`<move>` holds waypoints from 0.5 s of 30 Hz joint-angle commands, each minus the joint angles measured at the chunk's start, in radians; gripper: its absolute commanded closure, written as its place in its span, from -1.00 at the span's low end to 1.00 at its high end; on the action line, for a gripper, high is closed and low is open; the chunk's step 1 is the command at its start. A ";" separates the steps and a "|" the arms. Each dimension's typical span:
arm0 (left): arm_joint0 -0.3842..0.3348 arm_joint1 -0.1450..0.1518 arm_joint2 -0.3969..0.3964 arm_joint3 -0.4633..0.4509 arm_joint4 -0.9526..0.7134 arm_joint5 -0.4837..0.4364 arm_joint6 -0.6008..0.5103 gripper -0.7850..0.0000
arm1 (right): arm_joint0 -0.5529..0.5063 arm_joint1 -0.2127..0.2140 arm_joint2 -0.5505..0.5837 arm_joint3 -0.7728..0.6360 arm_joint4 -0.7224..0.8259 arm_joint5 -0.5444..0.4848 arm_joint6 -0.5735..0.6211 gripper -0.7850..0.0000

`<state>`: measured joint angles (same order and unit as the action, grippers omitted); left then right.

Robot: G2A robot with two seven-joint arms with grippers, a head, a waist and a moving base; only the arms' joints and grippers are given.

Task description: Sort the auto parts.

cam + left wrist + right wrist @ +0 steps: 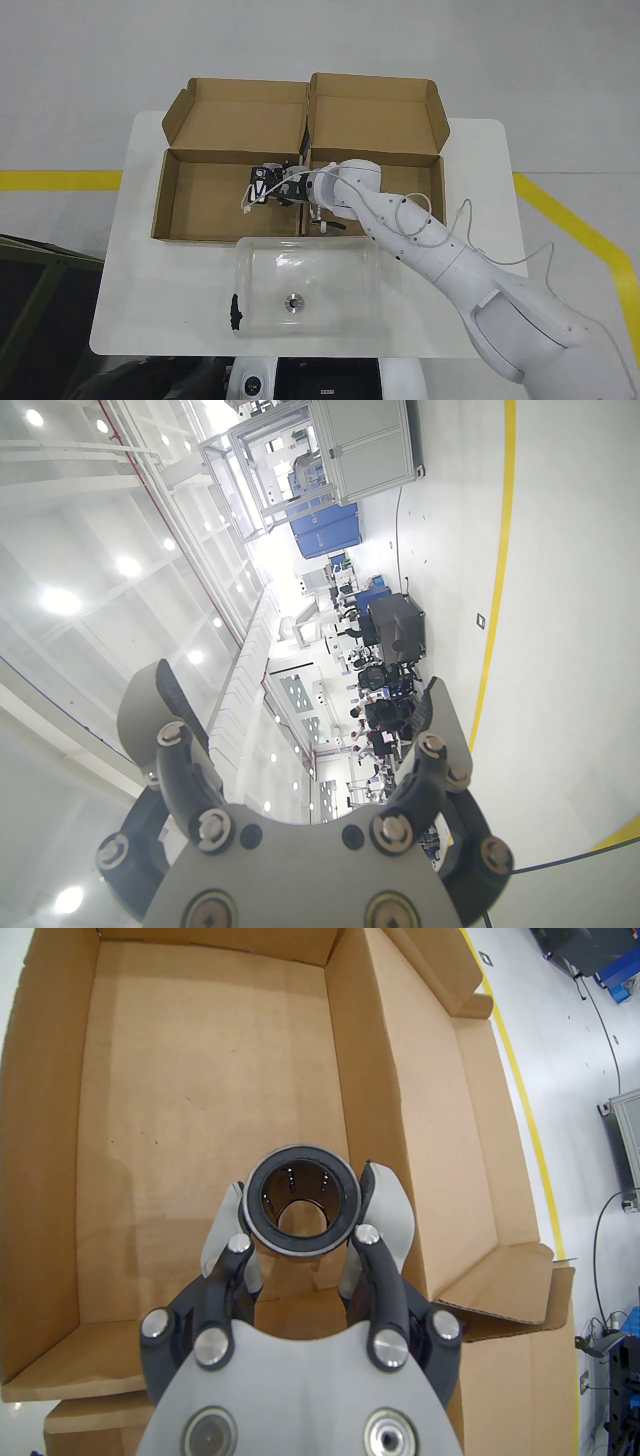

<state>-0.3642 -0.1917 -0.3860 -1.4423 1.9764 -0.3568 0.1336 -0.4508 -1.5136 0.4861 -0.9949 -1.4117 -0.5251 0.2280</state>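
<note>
Your right end effector point(302, 1185) clamps the linear bearing point(300, 1242) across its sleeve | bore axis points ahead, at the floor of the left cardboard box point(200, 1078) below | your left end effector point(297, 687) gapes empty, facing out across the room.

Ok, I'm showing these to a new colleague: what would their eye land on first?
Probably the right gripper, shut on a black-rimmed cylindrical bearing and held over the bare floor of the left cardboard box. Next, the clear bin at the near edge of the table, with a small round part inside.
</note>
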 commanded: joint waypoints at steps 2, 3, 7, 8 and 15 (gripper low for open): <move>0.000 0.000 0.000 0.000 0.000 0.000 0.000 -1.00 | 0.005 -0.012 -0.006 0.023 -0.014 0.007 0.003 0.76; 0.000 0.000 0.000 0.000 0.000 0.000 0.000 -1.00 | 0.006 -0.015 -0.006 0.030 -0.016 0.007 0.004 0.64; 0.000 0.000 0.000 0.000 0.000 0.000 0.000 -1.00 | 0.009 -0.026 -0.003 0.048 -0.026 0.011 0.005 0.04; 0.000 0.000 0.000 0.000 0.000 0.000 0.000 -1.00 | 0.009 -0.028 -0.001 0.051 -0.026 0.010 0.004 0.00; 0.000 0.000 0.000 0.000 0.000 0.000 0.000 -1.00 | 0.002 -0.033 0.021 0.037 -0.032 -0.008 -0.002 -0.51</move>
<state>-0.3642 -0.1917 -0.3860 -1.4423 1.9764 -0.3568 0.1336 -0.4471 -1.5465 0.5033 -0.9526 -1.4423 -0.5288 0.2281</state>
